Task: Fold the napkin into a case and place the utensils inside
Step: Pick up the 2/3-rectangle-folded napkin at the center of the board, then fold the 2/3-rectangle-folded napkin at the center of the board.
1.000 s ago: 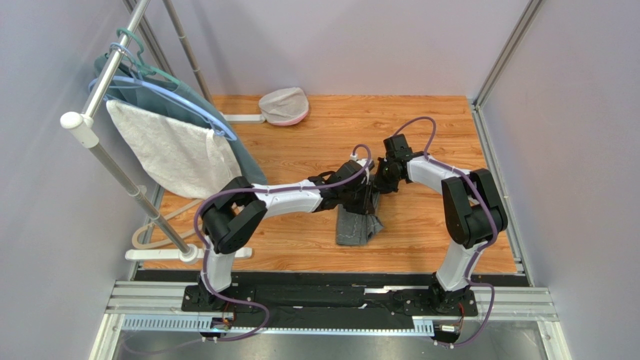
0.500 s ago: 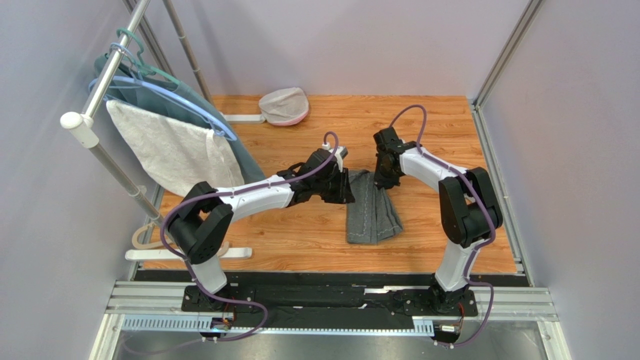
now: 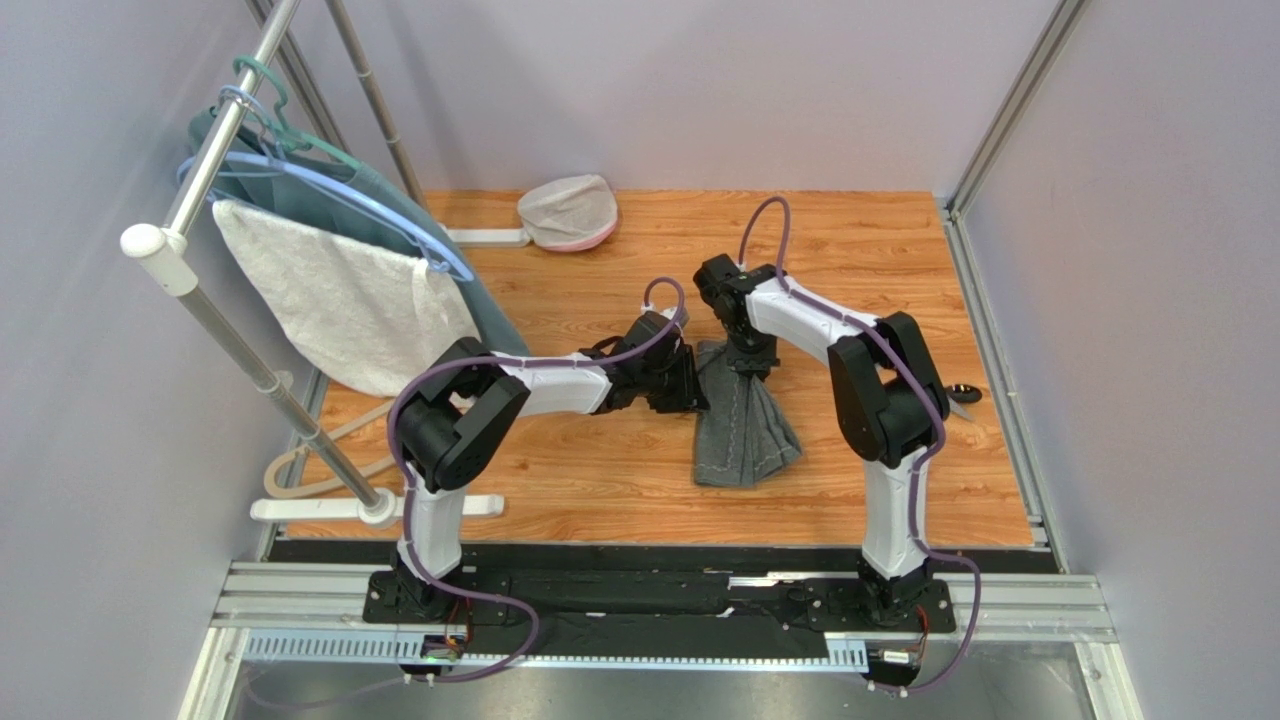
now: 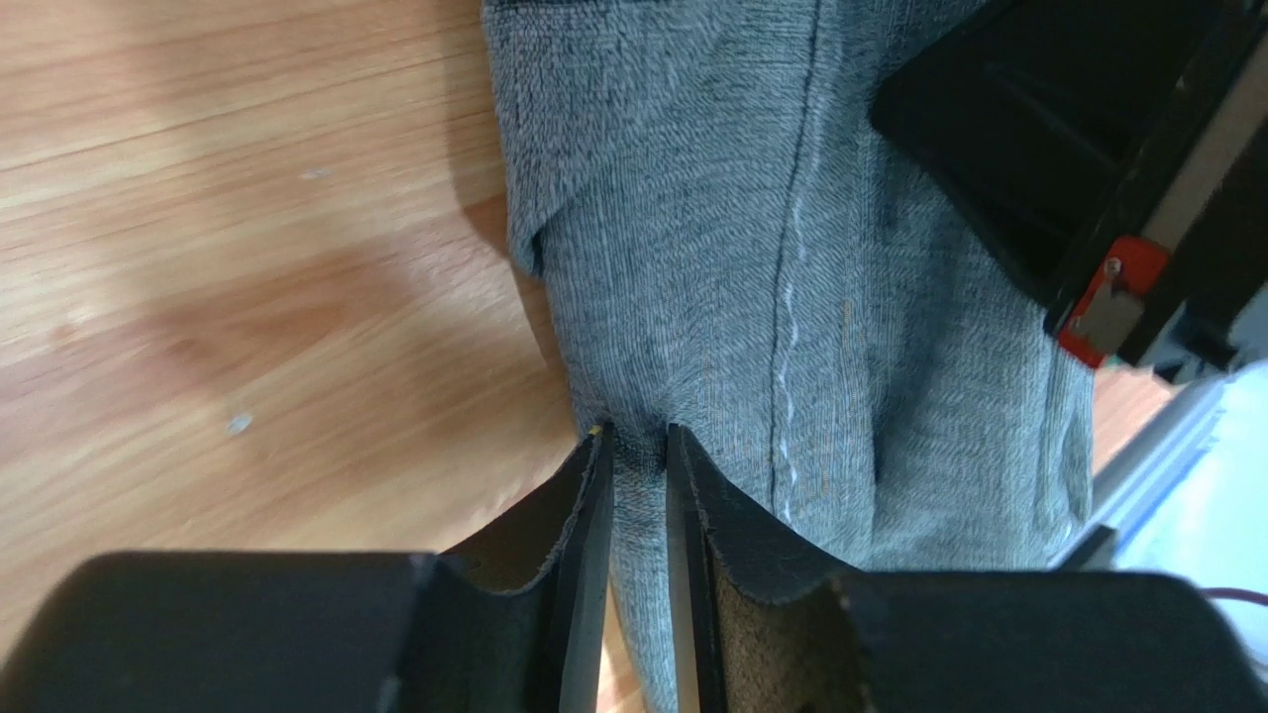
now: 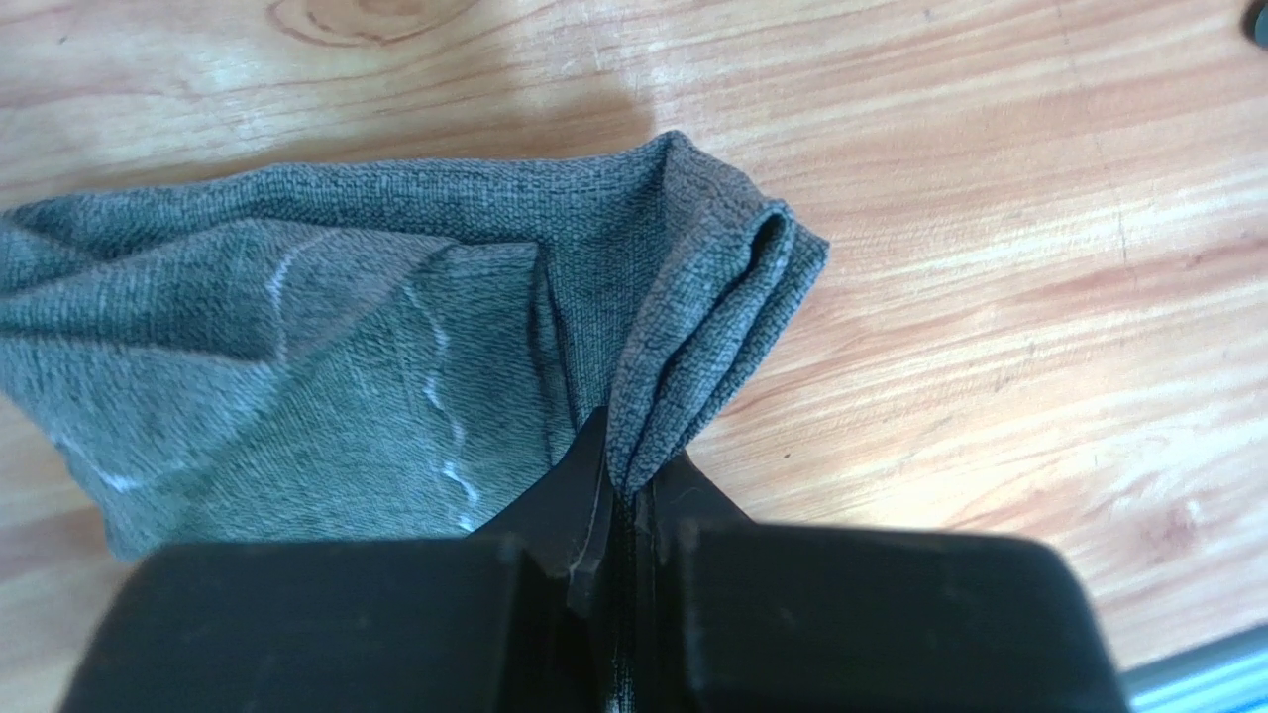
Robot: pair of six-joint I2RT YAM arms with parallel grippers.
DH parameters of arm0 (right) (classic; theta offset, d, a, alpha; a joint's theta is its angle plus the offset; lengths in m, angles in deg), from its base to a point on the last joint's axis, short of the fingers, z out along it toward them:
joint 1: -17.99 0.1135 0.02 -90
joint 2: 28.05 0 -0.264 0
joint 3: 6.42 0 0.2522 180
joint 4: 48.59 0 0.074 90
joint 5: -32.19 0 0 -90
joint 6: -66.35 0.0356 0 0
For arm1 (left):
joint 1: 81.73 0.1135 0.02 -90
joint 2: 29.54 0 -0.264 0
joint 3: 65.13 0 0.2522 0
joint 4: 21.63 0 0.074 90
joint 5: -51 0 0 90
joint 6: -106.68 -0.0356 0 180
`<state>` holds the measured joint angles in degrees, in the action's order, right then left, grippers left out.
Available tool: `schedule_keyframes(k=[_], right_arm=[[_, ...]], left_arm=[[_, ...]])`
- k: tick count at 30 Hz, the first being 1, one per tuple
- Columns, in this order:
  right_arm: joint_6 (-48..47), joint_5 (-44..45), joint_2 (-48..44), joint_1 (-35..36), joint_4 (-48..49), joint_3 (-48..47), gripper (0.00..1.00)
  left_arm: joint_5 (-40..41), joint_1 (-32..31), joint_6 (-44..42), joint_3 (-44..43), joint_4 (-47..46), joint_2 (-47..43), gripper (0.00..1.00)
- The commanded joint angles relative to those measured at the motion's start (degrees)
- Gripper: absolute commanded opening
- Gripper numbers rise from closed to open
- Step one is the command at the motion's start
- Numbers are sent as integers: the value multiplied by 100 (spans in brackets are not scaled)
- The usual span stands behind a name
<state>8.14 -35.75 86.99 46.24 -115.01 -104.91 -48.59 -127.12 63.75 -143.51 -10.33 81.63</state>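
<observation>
Napkin [image 3: 744, 428] is held at its far end by both of my grippers. The right gripper [image 5: 625, 464] has its jaws clenched tight on a bunched, doubled-over corner, and I see the fold poking up out of the fingertips. The left gripper [image 4: 637, 446] has its jaws narrow, with a pinch of the napkin's side edge caught between the tips and the cloth puckering there. In my left wrist view the right gripper's black body, with a red-orange part on it, sits just across the cloth at upper right. The two grippers are close together, the left one on the napkin's left edge and the right one on the far end.

The napkin is dark grey and folded lengthwise into a narrow strip, with a pale wavy stitch line running along it. Its far end is gathered narrow at the grippers. Its near end fans out wider and lies flat on the wooden table [image 3: 601, 480]. It sits about mid-table, a bit right of centre, between the arms.

A small dark item [image 3: 962, 395] lies near the table's right edge, well apart from the napkin; I can't tell what it is. At the far edge is a white rounded thing [image 3: 568, 210] with a pink rim. On the left a metal rack [image 3: 226, 338] carries a white towel [image 3: 338, 300] and a teal garment [image 3: 489, 308] on hangers [image 3: 346, 203].
</observation>
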Motion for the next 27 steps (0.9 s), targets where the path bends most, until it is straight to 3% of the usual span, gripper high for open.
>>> schedule_keyframes(k=[1, 13, 15, 16, 18, 20, 23, 27], right_arm=[[529, 465, 290, 189, -639, -500, 0], [969, 790, 264, 330, -860, -668, 1], [873, 616, 168, 339, -781, -650, 6], [829, 371, 141, 339, -737, -650, 16], [715, 150, 19, 365, -649, -624, 22], [706, -113, -26, 392, -675, -694, 17], [784, -255, 193, 409, -1016, -1062, 0], [1047, 8, 588, 488, -1500, -1555, 0]], left_arm=[[-395, -23, 434, 89, -966, 246, 27], [-676, -23, 707, 318, -1731, 458, 25], [-685, -23, 646, 345, -1732, 414, 25], [-668, -32, 593, 354, -1706, 362, 25], [-659, -23, 505, 371, -1609, 300, 24], [-668, -23, 435, 380, -1547, 264, 24], [-746, -23, 417, 389, -1573, 273, 23], [-685, -41, 364, 450, -1635, 264, 23]])
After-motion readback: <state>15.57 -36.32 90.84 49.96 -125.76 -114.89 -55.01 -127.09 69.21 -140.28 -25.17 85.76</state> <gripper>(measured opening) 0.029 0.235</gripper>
